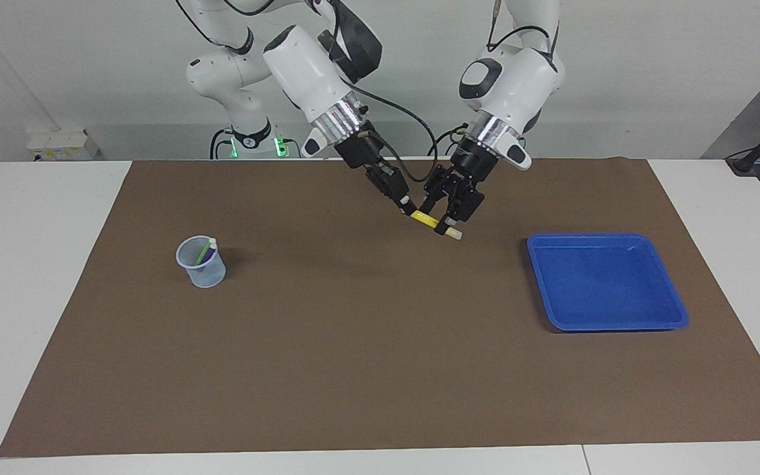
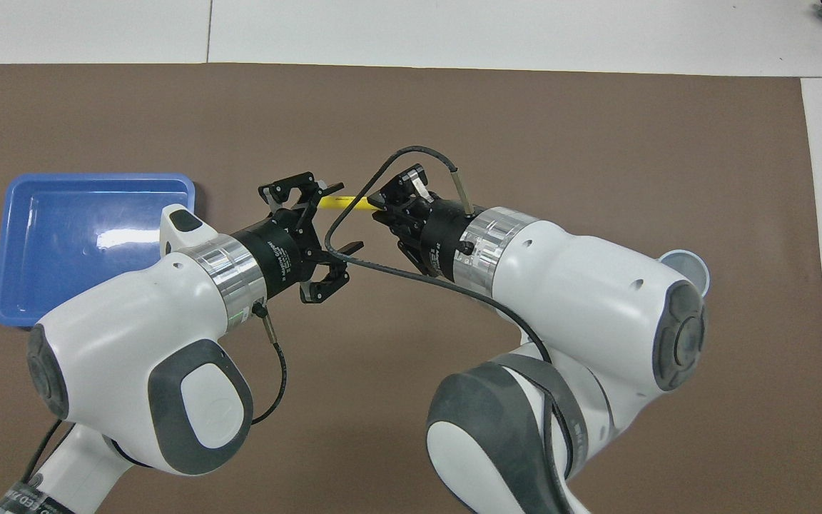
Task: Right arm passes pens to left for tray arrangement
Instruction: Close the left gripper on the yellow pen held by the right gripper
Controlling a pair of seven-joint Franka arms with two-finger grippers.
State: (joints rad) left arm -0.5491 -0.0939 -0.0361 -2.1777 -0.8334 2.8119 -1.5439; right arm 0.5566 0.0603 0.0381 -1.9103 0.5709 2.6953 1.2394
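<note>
Right arm hides most of mesh cup [image 2: 689,265].

2 pens [image 1: 203,253] stand in the cup [image 1: 202,270], well apart from the tray [image 1: 677,315]

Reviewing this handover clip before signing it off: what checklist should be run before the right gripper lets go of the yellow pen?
1. Right gripper shut on yellow pen: ok.
2. Left gripper around the pen's whitish end: ok.
3. Left gripper fully clamped on it: not yet.
4. Blue tray holds no pens: ok.
5. Green and purple pens wait in the mesh cup: ok.
</note>
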